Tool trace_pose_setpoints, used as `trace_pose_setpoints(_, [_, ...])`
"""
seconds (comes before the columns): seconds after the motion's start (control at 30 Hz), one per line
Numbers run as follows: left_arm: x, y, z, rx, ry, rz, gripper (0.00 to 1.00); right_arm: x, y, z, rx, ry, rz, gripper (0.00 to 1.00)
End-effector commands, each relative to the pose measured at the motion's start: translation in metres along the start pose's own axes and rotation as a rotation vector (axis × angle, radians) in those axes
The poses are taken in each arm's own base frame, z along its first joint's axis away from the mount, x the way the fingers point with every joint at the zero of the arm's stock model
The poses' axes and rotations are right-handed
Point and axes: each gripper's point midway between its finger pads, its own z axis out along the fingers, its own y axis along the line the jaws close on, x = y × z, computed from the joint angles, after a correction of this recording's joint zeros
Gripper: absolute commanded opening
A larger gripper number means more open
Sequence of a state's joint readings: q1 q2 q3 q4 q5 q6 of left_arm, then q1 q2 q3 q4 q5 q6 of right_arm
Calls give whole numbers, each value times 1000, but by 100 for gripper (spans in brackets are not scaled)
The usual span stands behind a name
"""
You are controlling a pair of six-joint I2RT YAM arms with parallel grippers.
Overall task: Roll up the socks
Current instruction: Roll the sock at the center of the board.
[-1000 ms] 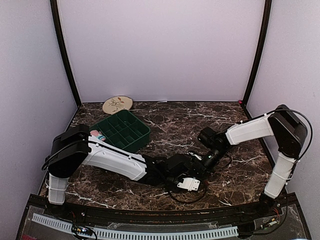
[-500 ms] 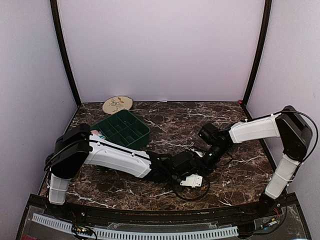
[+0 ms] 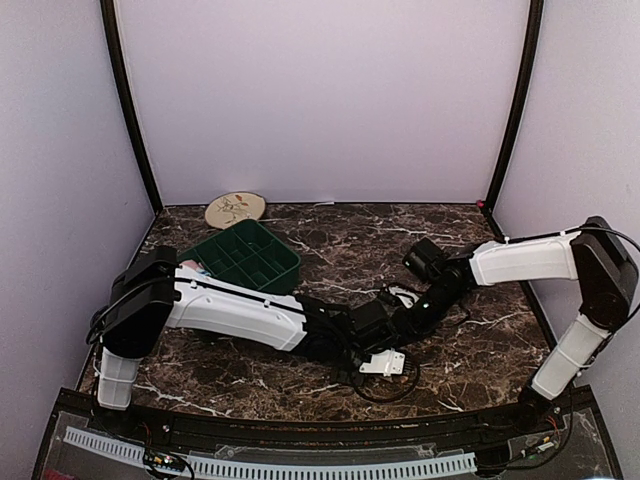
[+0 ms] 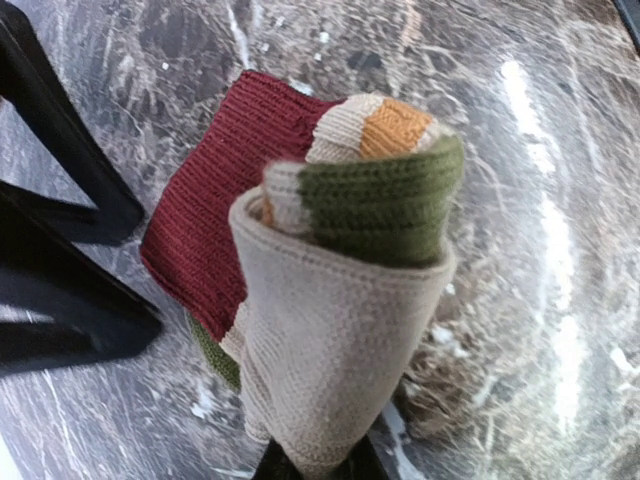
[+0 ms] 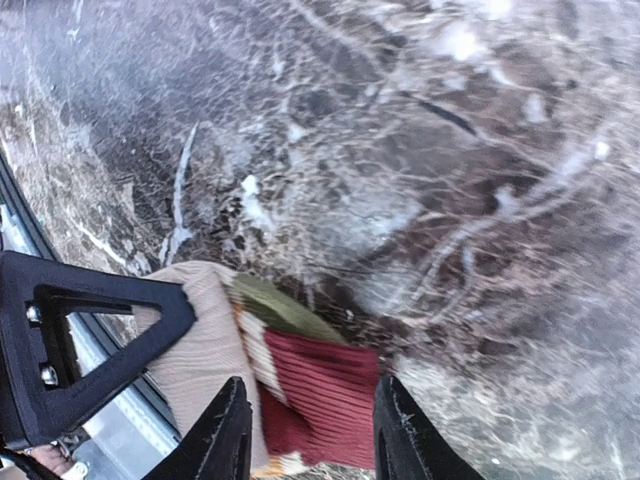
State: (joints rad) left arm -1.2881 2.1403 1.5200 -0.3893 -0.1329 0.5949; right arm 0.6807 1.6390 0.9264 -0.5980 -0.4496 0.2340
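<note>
We judge the rolling unfinished: the striped sock (image 4: 340,270), at centre frame, sits only partly inside its cream cuff, which the left gripper (image 4: 310,465) pinches. The right gripper (image 5: 312,430) stands open at the red end. The red end is still to be tucked in.

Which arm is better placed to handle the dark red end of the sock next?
Probably the right. The right end effector is open, with the dark red end between its fingers. The left end effector is shut on the tan outer layer, so it looks busy.
</note>
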Motion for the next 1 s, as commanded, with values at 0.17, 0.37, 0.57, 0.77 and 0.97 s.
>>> trace_pose_setpoints(0.17, [54,-68,3,301,218,-14,0,-19,-31,-24,219,-159,53,41])
trace_pose_setpoints(0.37, [55,-69,3,336,238,-47,0,-22,-61,-52,412,-296,171,40])
trace_pose_setpoints(0.57, [80,-63,10,351,306,-129,0,-23,-59,-84,454,-440,227,40])
trace_pose_setpoints(0.77, [124,-66,15,362,403,-203,0,-15,-44,-89,481,-465,179,40])
trace_pose_setpoints(0.97, [146,-60,6,322,426,-310,0,-9,-35,-91,482,-485,168,40])
